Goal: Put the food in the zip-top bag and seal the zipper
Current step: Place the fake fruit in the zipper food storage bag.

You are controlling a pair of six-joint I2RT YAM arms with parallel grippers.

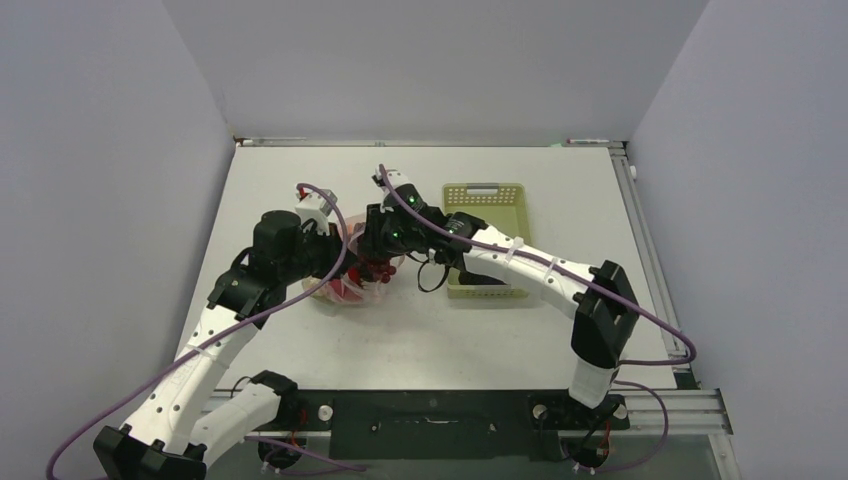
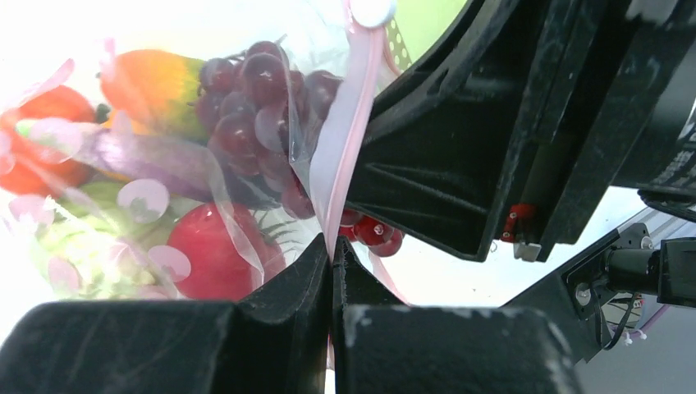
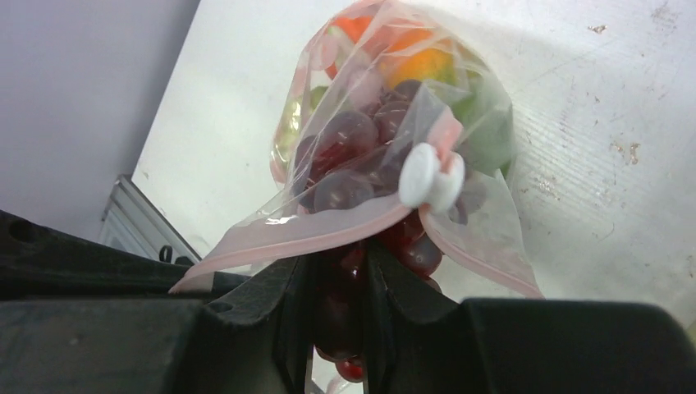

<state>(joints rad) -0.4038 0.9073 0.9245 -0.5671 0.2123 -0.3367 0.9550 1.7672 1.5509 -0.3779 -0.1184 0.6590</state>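
Observation:
The zip-top bag (image 1: 345,288) lies on the table between both arms, and holds purple grapes (image 2: 254,90), a red piece (image 2: 209,250), an orange piece (image 2: 152,78) and green pieces. My left gripper (image 2: 332,254) is shut on the pink zipper (image 2: 349,139) at the bag's mouth. The zipper's white slider (image 3: 428,179) sits at the mouth's far end. My right gripper (image 3: 341,267) is shut on a bunch of dark red grapes (image 3: 420,253) that hangs at the open mouth, partly under the zipper strip (image 3: 320,231). In the top view the right gripper (image 1: 380,255) stands over this red bunch (image 1: 378,270).
A pale green slatted basket (image 1: 485,195) stands just right of the bag, under the right arm's forearm. The right gripper's black body (image 2: 492,148) fills the right half of the left wrist view, close beside the zipper.

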